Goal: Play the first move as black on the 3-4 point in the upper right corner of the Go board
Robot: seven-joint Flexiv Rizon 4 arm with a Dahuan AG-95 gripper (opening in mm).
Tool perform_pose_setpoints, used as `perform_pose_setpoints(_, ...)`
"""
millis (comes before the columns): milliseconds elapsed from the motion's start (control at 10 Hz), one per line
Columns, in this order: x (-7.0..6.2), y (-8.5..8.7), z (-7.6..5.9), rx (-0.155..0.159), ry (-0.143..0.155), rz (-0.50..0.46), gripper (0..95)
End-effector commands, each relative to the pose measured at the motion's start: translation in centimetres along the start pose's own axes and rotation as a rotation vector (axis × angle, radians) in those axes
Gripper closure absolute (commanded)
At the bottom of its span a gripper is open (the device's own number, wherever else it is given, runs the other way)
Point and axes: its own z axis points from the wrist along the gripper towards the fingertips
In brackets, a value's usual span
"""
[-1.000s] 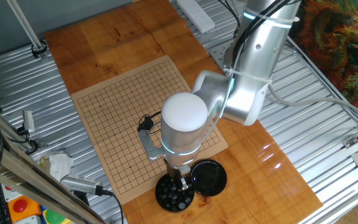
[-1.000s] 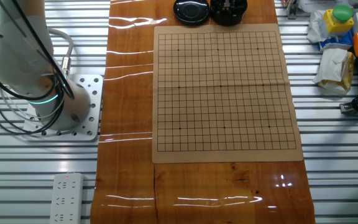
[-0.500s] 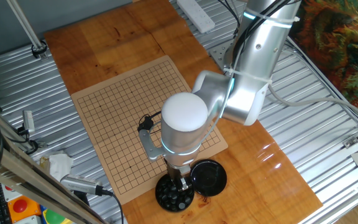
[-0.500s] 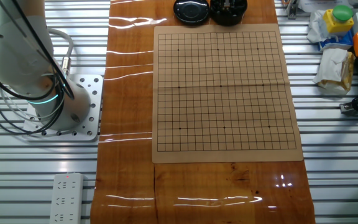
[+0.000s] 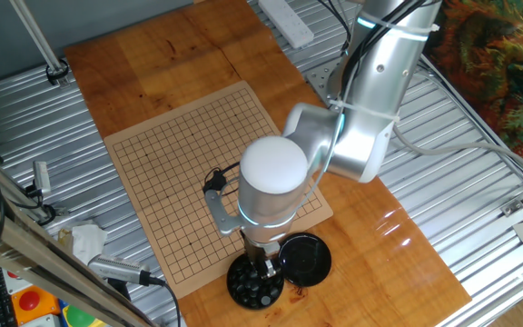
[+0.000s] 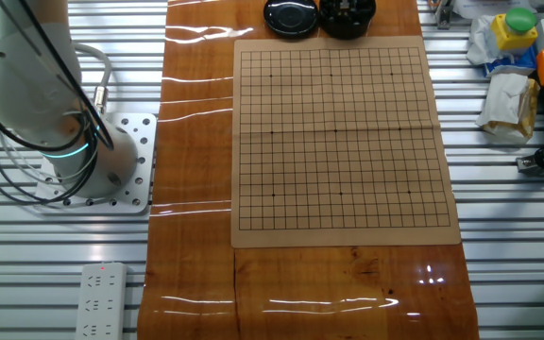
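Reaching down: the silver-white robot arm [image 5: 357,118] is seen bent over the near edge of the desk, its round white wrist cap [image 5: 272,177] covering most of what lies beneath.
Pincer: the dark two-finger pincer [image 5: 263,268] is lowered into the round black bowl of stones [image 5: 254,283]; its opening cannot be told, since the wrist hides the fingers.
Stones: small round glossy black stones [image 5: 251,289] are heaped in the bowl, just off the board's edge; whether one is gripped cannot be told.
Lid: a round black lid [image 5: 305,258] lies flat on the desk, touching or just beside the bowl.
Board: the large flat tan wooden board printed with a black line grid [image 6: 343,142] lies on the glossy orange-brown wooden desk [image 6: 196,142]; no stone is seen on its grid in the other fixed view.
Bowl and lid, other fixed view: both are cut off at the top edge, side by side, just beyond the board.
Surroundings: a white power strip [image 6: 100,300] is set on the ribbed metal surface near the arm's base.
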Motion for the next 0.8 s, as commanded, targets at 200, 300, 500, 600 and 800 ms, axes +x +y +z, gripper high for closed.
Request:
perform_pose_setpoints(200,-0.02,-0.06,0.02,0.002,-0.002,0.0,57.0)
perform_pose_setpoints(300,-0.02,-0.07,0.15,0.002,-0.003,0.0,57.0)
perform_pose_setpoints(500,-0.02,-0.07,0.3,0.001,-0.003,0.001,57.0)
perform_pose_setpoints(600,-0.02,-0.08,0.45,0.001,-0.003,0.0,57.0)
perform_pose_setpoints(800,-0.02,-0.08,0.47,0.002,-0.003,0.0,76.0)
